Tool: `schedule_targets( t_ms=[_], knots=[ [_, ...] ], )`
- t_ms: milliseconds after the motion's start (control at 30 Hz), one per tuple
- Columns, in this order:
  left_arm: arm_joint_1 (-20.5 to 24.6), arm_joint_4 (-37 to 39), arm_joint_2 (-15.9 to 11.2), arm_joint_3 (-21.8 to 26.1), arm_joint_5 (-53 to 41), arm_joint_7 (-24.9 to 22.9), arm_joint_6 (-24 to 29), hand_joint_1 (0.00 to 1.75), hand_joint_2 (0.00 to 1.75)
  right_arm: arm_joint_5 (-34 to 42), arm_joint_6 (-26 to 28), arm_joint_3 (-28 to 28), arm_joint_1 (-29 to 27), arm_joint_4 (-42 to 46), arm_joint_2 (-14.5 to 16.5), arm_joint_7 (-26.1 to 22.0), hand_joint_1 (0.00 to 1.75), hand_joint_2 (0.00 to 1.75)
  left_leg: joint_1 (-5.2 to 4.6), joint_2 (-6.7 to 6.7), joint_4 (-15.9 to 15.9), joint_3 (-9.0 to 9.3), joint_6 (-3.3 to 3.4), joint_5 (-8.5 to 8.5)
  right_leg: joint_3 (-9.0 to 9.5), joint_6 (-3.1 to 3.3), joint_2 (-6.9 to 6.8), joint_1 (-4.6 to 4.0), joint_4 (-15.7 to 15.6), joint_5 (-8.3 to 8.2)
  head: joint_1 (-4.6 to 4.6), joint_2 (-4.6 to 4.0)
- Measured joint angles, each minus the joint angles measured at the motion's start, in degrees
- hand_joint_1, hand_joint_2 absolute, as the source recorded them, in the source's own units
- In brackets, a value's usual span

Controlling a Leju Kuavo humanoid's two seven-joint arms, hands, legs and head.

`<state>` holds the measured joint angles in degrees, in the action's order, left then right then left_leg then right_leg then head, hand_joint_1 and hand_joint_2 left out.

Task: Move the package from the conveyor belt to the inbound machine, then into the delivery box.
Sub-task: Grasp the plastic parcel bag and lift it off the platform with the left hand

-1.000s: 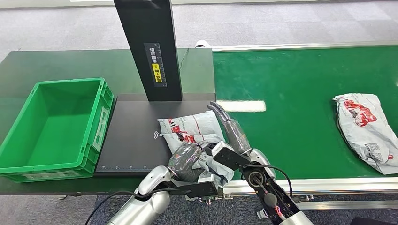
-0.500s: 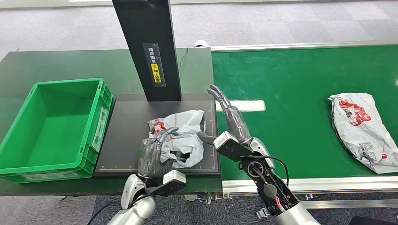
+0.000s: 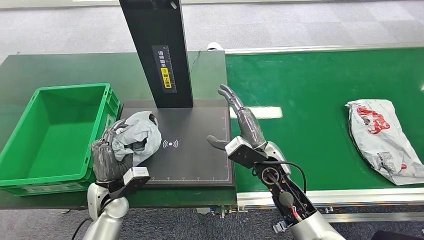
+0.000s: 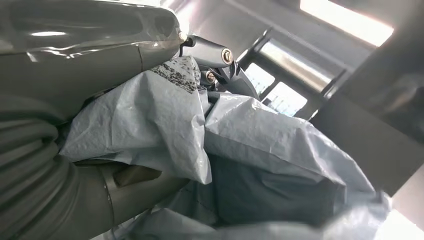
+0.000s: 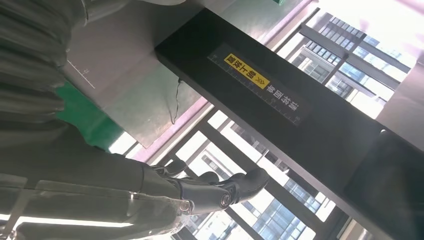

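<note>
Left of centre in the head view, the left hand [image 3: 111, 159] grips a crumpled grey poly-mailer package [image 3: 137, 136], fingers curled into the folds of the plastic. The package sits at the left edge of the black inbound machine's scanning plate [image 3: 192, 160], just beside the right wall of the green delivery box [image 3: 109, 112], which lies in the left of the frame. The left wrist view shows the same grey package [image 4: 240, 150] bunched against the hand [image 4: 75, 75], with fingers wrapped over its folds.

Right of centre, the right hand [image 3: 239, 131] is empty, fingers straight and spread, thumb out, over the right edge of the plate near the green conveyor belt [image 3: 320, 110]. The right wrist view shows its fingers [image 5: 220, 190] extended with nothing between them. A second package [image 3: 382, 137] lies on the belt at the right of the frame.

The step in hand looks like the transfer from plate to box. To do it well, the left hand should lift the package high enough that the loose, hanging plastic passes over the box wall, not into it, then carry it leftward until it is over the middle of the box before letting go. A soft bag can snag on the rim or on the fingers, so opening wide helps. The right hand is best kept where it is, away from the path.
</note>
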<state>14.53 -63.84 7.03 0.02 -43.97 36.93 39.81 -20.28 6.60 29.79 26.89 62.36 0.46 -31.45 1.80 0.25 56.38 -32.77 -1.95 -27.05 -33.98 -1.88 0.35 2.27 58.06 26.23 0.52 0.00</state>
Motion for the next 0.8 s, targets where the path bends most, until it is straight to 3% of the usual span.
schedule_targets(
  t_ms=[133,367,567,700,800],
  knots=[
    [-2.03,-6.07,0.89,2.82,2.32,1.59,0.02,1.75,1.75,0.11,-0.32,0.37,0.77,-0.48,0.22,-0.03,0.0,1.75,0.0,0.08,0.0,0.0,0.0,-0.01,-0.03,0.0,0.06,0.0,0.0,0.0,0.0,0.0],
    [-7.06,-25.5,0.76,3.11,-0.21,1.63,0.02,1.75,1.75,0.92,-1.02,1.69,3.3,-2.91,1.41,-0.31,0.0,1.75,0.02,0.09,0.0,-0.02,-0.01,-0.01,-0.07,0.01,0.11,-0.03,0.01,0.01,0.01,0.0],
    [-7.59,-40.33,-0.04,3.85,-1.96,1.63,0.02,1.75,1.75,1.24,-1.31,2.67,5.1,-5.17,2.29,-0.35,0.0,1.75,0.02,0.08,0.0,-0.02,-0.01,-0.01,-0.05,0.01,0.11,-0.02,0.01,0.0,0.0,0.0],
    [-7.31,-45.88,-0.58,6.0,-2.42,1.63,0.01,1.75,1.75,1.4,-1.27,3.07,5.73,-6.13,2.39,-0.44,0.0,1.75,0.02,0.07,0.0,-0.01,-0.01,0.0,-0.06,0.01,0.1,-0.02,0.01,0.0,0.0,0.0],
    [-6.11,-45.94,-1.03,8.47,-3.24,1.63,-0.01,1.75,1.75,1.71,-1.11,3.21,5.76,-6.51,2.34,-0.74,0.0,1.75,0.02,0.07,0.0,0.01,-0.01,0.0,-0.05,0.01,0.1,-0.02,0.0,0.0,0.0,0.0]
  ],
)
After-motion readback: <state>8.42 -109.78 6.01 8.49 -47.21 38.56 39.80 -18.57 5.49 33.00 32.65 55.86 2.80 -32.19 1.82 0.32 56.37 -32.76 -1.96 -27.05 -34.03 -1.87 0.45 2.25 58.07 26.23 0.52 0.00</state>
